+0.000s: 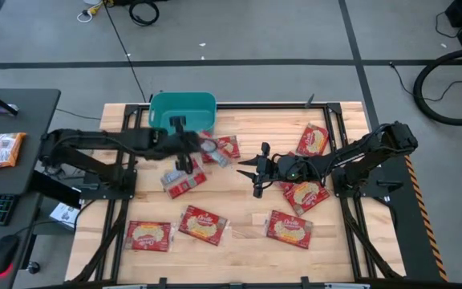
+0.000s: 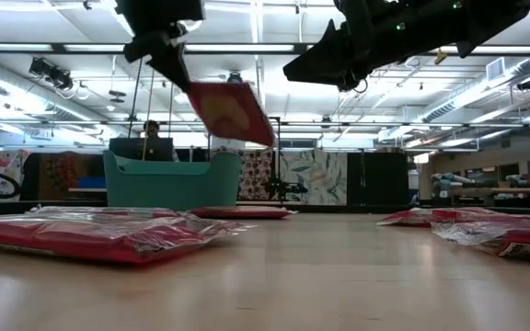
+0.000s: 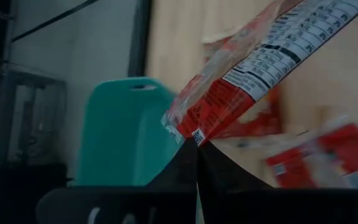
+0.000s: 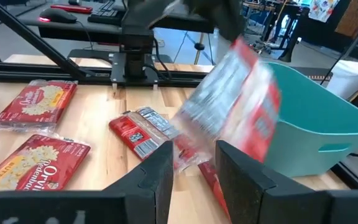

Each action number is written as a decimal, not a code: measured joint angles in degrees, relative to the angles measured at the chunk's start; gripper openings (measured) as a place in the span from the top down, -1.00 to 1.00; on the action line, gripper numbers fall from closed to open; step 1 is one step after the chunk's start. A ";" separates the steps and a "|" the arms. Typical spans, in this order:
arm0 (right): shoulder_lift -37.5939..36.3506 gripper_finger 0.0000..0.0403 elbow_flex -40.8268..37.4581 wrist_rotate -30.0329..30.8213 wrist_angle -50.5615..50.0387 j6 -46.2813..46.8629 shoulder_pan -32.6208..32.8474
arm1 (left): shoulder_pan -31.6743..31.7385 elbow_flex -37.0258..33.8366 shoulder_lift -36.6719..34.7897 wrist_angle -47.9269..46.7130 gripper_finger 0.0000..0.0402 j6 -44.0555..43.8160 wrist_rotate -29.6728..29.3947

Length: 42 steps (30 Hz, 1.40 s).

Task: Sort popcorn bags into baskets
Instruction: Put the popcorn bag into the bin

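Your left hand [image 2: 175, 57] pinches a flat red popcorn bag [image 2: 233, 112] aloft beside the teal plastic tub [image 1: 182, 111]; your right hand [image 1: 257, 170] hovers mid-table, fingers apart and empty.

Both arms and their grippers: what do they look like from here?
The left arm and right arm are black, jointed, with slim links. The right gripper has two broad, flat dark fingers; the left gripper tapers to a dark point.
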 joint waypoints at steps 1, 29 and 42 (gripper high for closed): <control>0.00 0.37 0.00 0.00 -0.14 0.33 0.03 | 0.94 1.01 -0.26 -0.08 1.00 1.02 -0.05; 0.00 0.37 -0.02 1.68 -1.26 7.37 3.18 | 31.66 5.86 1.28 2.72 1.00 21.26 -0.55; 0.00 0.37 -0.02 1.94 -1.24 5.98 3.17 | 33.01 5.77 11.74 1.12 1.00 10.27 -3.59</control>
